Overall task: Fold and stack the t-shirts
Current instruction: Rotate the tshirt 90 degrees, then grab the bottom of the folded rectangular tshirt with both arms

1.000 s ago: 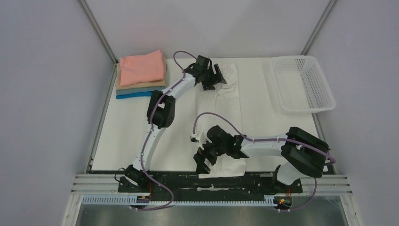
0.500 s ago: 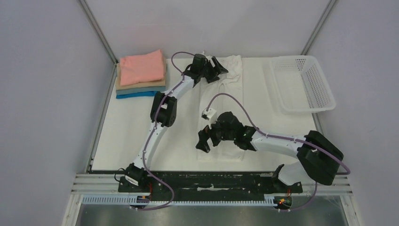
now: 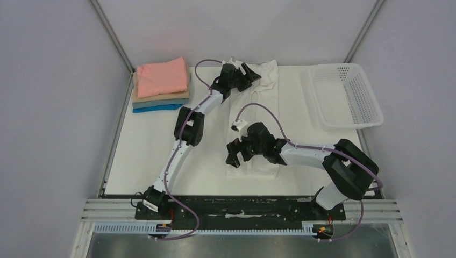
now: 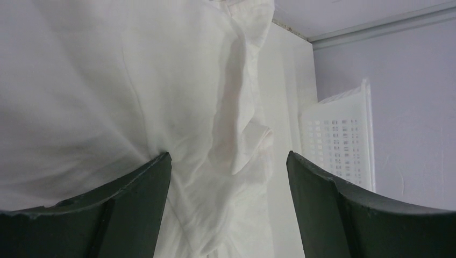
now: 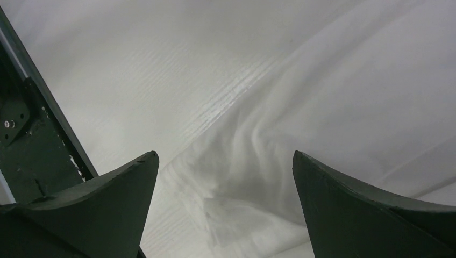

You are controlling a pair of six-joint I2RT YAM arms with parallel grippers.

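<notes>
White t-shirt (image 3: pixel 264 105) lies stretched lengthwise on the table (image 3: pixel 140 150), not yet folded, right gripper (image 3: pixel 234 154) gaping empty over its near end, left gripper (image 3: pixel 252 75) gaping empty over its far end, salmon-topped stack of folded t-shirts (image 3: pixel 161 80) waiting far-left, so this one's fold and stacking remain.

Five t-shirts (image 3: pixel 161 75), one mesh basket (image 3: pixel 344 124)

No readable text, no labels, no brand marks, no numbers, no signs on any surface
</notes>
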